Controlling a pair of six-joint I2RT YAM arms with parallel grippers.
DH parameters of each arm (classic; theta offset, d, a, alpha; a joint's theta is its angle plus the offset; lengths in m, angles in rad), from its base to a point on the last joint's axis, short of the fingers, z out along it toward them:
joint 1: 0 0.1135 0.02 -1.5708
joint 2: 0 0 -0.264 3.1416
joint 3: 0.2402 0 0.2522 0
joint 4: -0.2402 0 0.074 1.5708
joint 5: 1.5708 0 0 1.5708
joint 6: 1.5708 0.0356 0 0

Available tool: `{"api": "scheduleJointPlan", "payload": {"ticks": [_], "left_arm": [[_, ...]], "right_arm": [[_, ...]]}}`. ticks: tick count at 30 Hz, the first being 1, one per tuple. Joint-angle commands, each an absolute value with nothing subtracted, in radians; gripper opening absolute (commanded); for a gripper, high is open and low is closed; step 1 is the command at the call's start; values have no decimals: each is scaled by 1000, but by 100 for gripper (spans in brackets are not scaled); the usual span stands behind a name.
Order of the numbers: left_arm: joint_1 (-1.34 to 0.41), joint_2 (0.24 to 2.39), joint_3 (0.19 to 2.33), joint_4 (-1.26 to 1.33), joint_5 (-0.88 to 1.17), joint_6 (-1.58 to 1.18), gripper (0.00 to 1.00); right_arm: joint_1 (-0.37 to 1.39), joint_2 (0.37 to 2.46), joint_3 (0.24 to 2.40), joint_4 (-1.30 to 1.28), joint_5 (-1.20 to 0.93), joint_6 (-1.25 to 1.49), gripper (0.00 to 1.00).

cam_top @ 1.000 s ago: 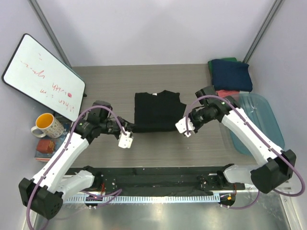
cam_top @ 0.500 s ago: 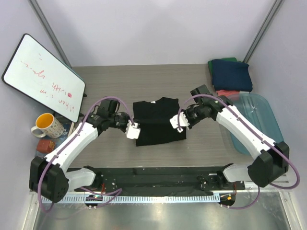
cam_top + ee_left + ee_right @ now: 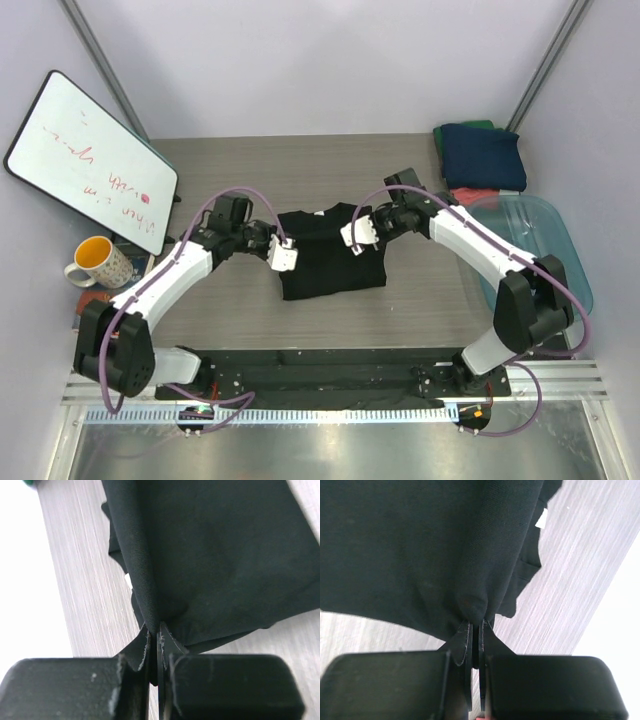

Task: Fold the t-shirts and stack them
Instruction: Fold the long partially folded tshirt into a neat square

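Mid-table, fold underway
Left gripper [image 3: 285, 256] and right gripper [image 3: 352, 237] dragged the black tee [image 3: 330, 280] hem farther back, jaws pinching cloth; collar points away.

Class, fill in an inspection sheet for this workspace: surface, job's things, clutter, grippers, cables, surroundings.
Surface: grey wood-grain table.
Job's things: black t-shirt at centre, partly folded; navy t-shirt tops a far-right pile, with green t-shirt and coral-red t-shirt edges showing beside it.
Clutter: whiteboard, yellow mug, blue plastic tub.
Grippers: left gripper and right gripper each shut on a pinch of the black t-shirt.
Cables: purple cables loop along both arms.
Surroundings: pale walls, metal posts.
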State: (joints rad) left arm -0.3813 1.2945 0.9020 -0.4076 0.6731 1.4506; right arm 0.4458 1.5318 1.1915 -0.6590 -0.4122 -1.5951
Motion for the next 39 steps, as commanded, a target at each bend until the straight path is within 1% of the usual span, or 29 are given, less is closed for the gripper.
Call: {"api": "scheduleJointPlan", "payload": {"ticks": [1,10,11,12,13,14,15,17,18,19,20,21,22,23,24,25,26,27,28,29,30,31,32,33,34,35,36,37,39], "left_arm": [[-344,1365,962,-279,667,1425,0],[-325,1544,1048,-201,658,1417,0],[-324,1558,1057,-190,654,1419,2],[-324,1572,1061,-186,637,1416,9],[-324,1600,1068,-184,629,1408,18],[-324,1612,1078,-172,614,1402,29],[-324,1621,1081,-158,574,1384,29],[-325,1638,1036,-65,504,1353,29],[-330,1640,1001,148,411,1327,33],[-330,1643,911,279,359,1259,42],[-330,1658,872,392,319,1249,59],[-330,1666,844,549,290,1250,64],[-328,1672,810,590,249,1256,69],[-327,1680,804,626,239,1250,87],[-325,1678,802,629,232,1244,89],[-325,1668,804,600,242,1241,87],[-325,1658,804,594,258,1220,85],[-325,1623,804,575,276,1213,84],[-327,1603,808,505,294,1215,66],[-327,1583,807,483,345,1189,53],[-327,1556,810,432,371,1186,44],[-328,1508,822,370,400,1193,14],[-328,1482,830,259,446,1174,1],[-328,1461,841,183,477,1178,0],[-328,1428,882,91,500,1189,0],[-328,1418,899,-60,523,1178,0],[-330,1414,917,-134,550,1167,0],[-330,1414,954,-212,557,1167,0],[-333,1426,979,-348,554,1164,0]], "right_arm": [[423,1571,1224,-508,-370,-1568,2],[410,1673,1258,-327,-324,-1523,1],[410,1681,1247,-301,-310,-1516,12],[410,1687,1233,-261,-295,-1496,32],[410,1693,1214,-136,-247,-1458,54],[410,1706,1172,-79,-224,-1451,88],[410,1709,1154,-30,-206,-1448,94],[410,1707,1100,116,-155,-1415,97],[411,1704,1085,158,-140,-1399,97],[413,1698,1069,219,-127,-1388,97],[413,1684,1043,244,-100,-1367,97],[411,1677,1037,253,-95,-1362,97],[411,1671,1034,238,-89,-1358,97],[411,1663,1028,232,-83,-1350,96],[411,1642,1029,216,-93,-1318,96],[411,1634,1032,148,-103,-1306,94],[411,1625,1048,117,-113,-1270,88],[410,1614,1069,59,-170,-1214,82],[408,1618,1097,-104,-198,-1183,74],[407,1621,1148,-168,-231,-1142,67],[402,1627,1179,-234,-303,-1103,65],[393,1655,1210,-343,-327,-1018,51],[385,1667,1254,-368,-340,-958,28],[371,1687,1279,-391,-360,-892,21],[355,1719,1302,-432,-394,-780,17],[322,1739,1343,-445,-406,-705,13],[295,1750,1356,-454,-443,-652,14],[275,1762,1361,-457,-504,-574,25],[233,1782,1377,-492,-537,-526,47]]}}
